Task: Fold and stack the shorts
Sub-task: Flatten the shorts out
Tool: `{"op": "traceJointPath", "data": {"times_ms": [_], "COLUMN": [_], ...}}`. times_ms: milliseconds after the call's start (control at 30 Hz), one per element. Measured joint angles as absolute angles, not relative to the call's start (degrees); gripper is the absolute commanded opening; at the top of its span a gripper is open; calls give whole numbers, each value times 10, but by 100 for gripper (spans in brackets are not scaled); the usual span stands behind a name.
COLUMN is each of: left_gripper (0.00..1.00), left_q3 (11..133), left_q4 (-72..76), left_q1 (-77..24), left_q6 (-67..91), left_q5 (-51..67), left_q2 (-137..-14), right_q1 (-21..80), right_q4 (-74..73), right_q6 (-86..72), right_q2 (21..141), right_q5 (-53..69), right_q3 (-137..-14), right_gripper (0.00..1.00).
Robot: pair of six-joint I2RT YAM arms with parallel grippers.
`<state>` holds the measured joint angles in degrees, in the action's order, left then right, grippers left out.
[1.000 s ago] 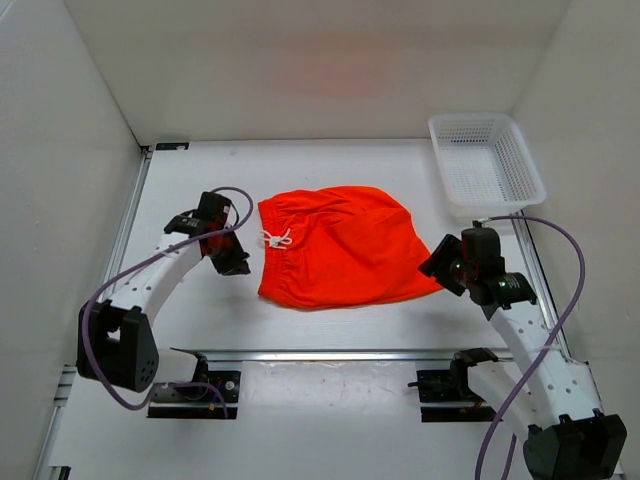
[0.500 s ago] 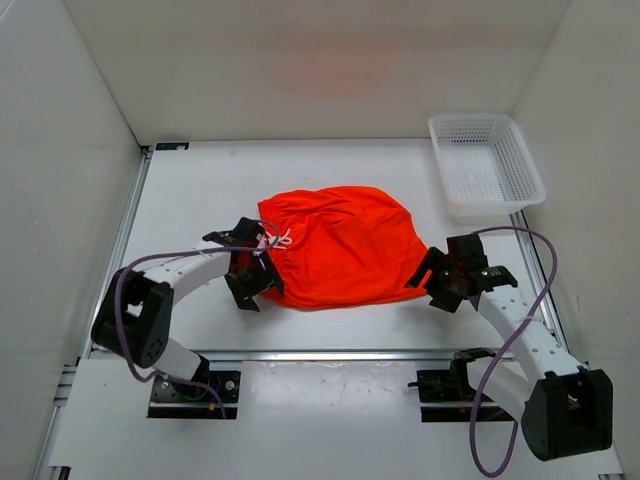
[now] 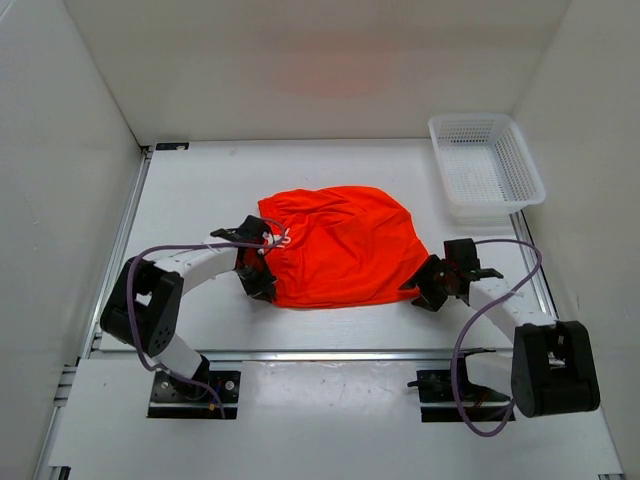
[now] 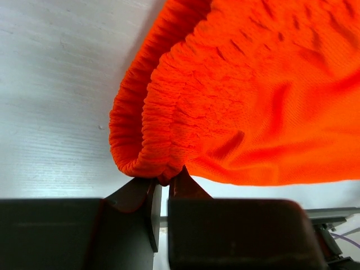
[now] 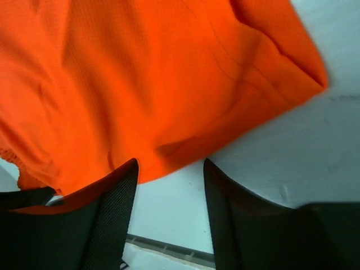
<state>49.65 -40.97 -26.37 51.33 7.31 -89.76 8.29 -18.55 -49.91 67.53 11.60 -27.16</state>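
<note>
The orange-red shorts [image 3: 340, 245] lie spread on the white table, waistband to the left with the white drawstring [image 3: 278, 238] showing. My left gripper [image 3: 262, 287] is shut on the near-left corner of the waistband [image 4: 140, 152]; its fingertips [image 4: 179, 183] pinch the bunched fabric. My right gripper [image 3: 425, 292] is open at the near-right corner of the shorts [image 5: 169, 84]. Its left finger [image 5: 107, 208] lies at the fabric's hem and its right finger [image 5: 225, 208] on bare table.
A white mesh basket [image 3: 487, 163] stands at the back right of the table. A metal rail [image 3: 340, 353] runs along the table's near edge, and white walls close in the sides and back.
Both arms have dropped down and moved in to the shorts' near corners. My left gripper has shut on the waistband corner and bunched it. My right gripper has reached the hem.
</note>
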Motion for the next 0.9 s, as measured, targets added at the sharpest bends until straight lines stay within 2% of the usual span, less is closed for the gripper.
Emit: {"op": "traceJointPath", "data": {"times_ms": [33, 133, 167, 233, 333, 400, 567, 633, 667, 767, 900], "left_gripper": [10, 10, 10, 10, 10, 10, 10, 10, 10, 10, 10], "left_q3": [496, 497, 502, 524, 622, 755, 1236, 1415, 1459, 1393, 1176], "left_q4": [-410, -416, -424, -443, -489, -534, -623, -658, -654, -637, -603], "left_q1": [-263, -257, -251, -235, -195, -174, -149, -140, -135, -119, -123], "left_q6": [513, 508, 503, 490, 461, 438, 384, 372, 368, 369, 375], "left_q5": [73, 74, 76, 76, 69, 58, 8, 2, 3, 23, 34], "left_q2": [-893, -869, -861, -854, -865, -902, -1087, -1157, -1170, -1105, -965], "right_q1": [83, 84, 84, 86, 88, 89, 80, 77, 76, 78, 92], "right_q4": [-173, -145, -140, -144, -173, -197, -237, -239, -239, -240, -231], "right_q6": [-501, -496, -492, -484, -463, -447, -418, -413, -408, -400, -394], "right_q2": [685, 727, 743, 777, 827, 864, 977, 976, 967, 915, 790], "right_q5": [116, 101, 96, 81, 65, 60, 46, 45, 46, 52, 63], "right_q3": [-272, -282, -292, -327, -425, -536, -924, -1000, -1027, -1029, -878], "right_gripper": [38, 2, 0, 0, 0, 0, 0, 0, 0, 0, 0]}}
